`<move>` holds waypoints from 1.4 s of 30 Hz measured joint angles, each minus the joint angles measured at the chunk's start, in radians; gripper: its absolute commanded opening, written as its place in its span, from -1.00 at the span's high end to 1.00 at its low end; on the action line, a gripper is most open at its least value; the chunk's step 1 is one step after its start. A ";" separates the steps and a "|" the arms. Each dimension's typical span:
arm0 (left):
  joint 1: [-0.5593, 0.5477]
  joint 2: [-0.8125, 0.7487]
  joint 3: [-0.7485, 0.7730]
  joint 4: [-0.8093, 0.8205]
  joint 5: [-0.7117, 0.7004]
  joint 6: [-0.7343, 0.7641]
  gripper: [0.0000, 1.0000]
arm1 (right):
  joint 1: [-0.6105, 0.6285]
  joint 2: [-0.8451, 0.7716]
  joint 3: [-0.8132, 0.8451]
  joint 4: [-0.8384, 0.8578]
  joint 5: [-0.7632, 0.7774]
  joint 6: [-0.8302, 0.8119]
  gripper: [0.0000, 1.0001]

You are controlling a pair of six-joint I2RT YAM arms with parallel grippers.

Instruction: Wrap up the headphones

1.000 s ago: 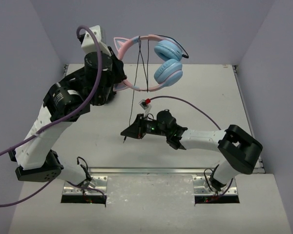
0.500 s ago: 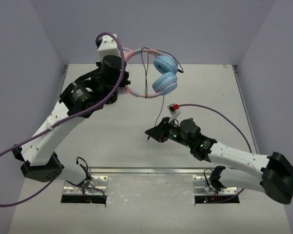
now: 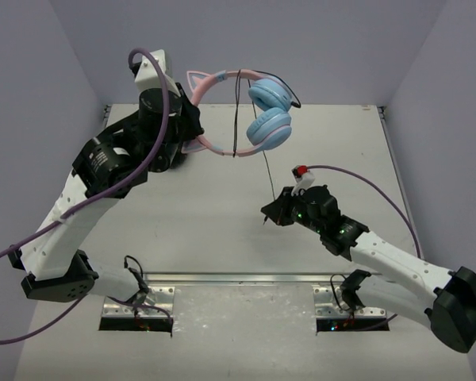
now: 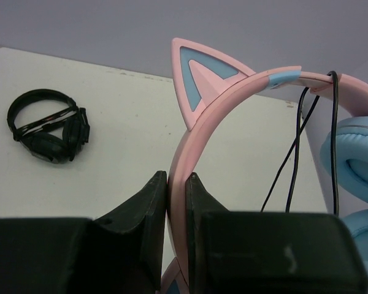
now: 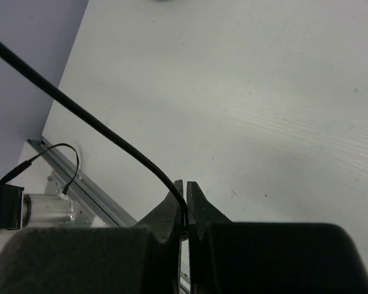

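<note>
Nearest to us, the right tool [image 5: 185, 187] sits low over the counter [image 3: 341, 143], right of centre. Its two fingers are pinched almost fully together on the thin black cable [image 5: 110, 138], and the wrist view shows the cord clamped right at the tips. From there we follow the cable up and away, a taut slanting line rising to the headphones [image 3: 271, 127]. They hang in the air above the far half of the counter, clear of it.

The light blue ear cups [image 3: 270, 95] sit close together at the right end, and the pink headband [image 4: 202, 122] arcs left with its cat ears. Over the top of the headband we see cable strands draped and hanging down in a loop, so we judge some winding is already on. The left tool [image 4: 177, 179] has the headband squeezed between nearly closed fingers just below a cat ear, holding the whole set aloft. Farthest out, in the left wrist view, a pair of black headphones [image 4: 48, 127] lies flat on the counter, well apart from the action.

So we call this mid-wrap: one arm anchors, the other feeds the cord. As we read it, the next move calls for the right tool to let go of the cable and grip it afresh. Then it needs light tension so the hanging loop doesn't slip off, without tugging the band out of the left tool's grip.
</note>
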 measured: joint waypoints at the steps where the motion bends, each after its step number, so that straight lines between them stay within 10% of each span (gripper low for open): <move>1: 0.000 0.009 0.019 -0.002 0.000 -0.004 0.99 | 0.000 -0.002 -0.003 0.000 -0.001 0.000 0.98; 21: 0.000 0.060 -0.067 0.194 -0.171 -0.064 0.99 | 0.305 0.120 0.246 -0.093 0.052 -0.025 0.97; 42: 0.137 0.096 -0.502 0.427 -0.262 0.038 0.99 | 0.418 0.221 0.805 -0.670 0.132 -0.308 0.97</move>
